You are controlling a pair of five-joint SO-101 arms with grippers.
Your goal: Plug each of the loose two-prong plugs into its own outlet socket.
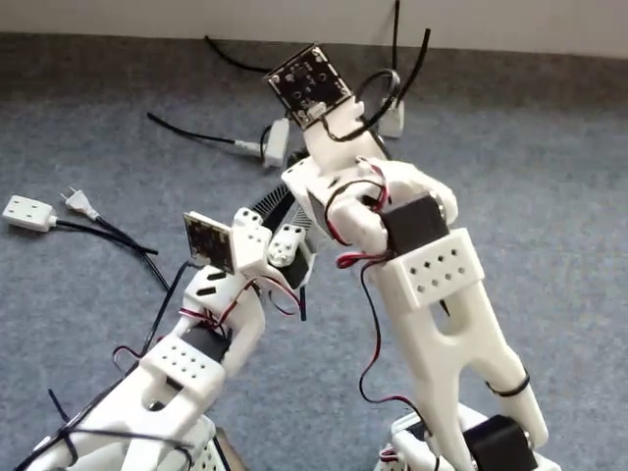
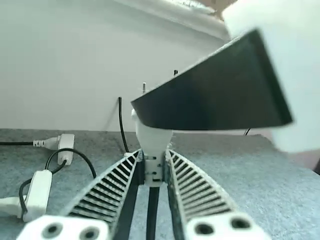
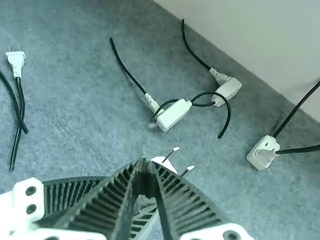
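My right gripper [image 3: 146, 169] is shut on a white two-prong plug [image 3: 161, 161], and its prongs stick out past the fingertips above the carpet. My left gripper [image 2: 152, 162] is shut on a white plug body [image 2: 151, 137] whose black cord runs down between its fingers. In the high view the left gripper [image 1: 285, 211] sits right under the right arm's wrist, mid-table. A loose plug [image 1: 78, 203] lies beside a white socket [image 1: 27, 213] at the far left. Another socket, with a plug in it, lies near the wall.
Two white sockets with plugs in them [image 3: 172, 112] [image 3: 227, 89] lie on the grey carpet at the back, joined by a looping black cord. Black cables trail across the left side [image 1: 118, 235]. The right arm's motor [image 2: 215, 95] hangs close over the left gripper.
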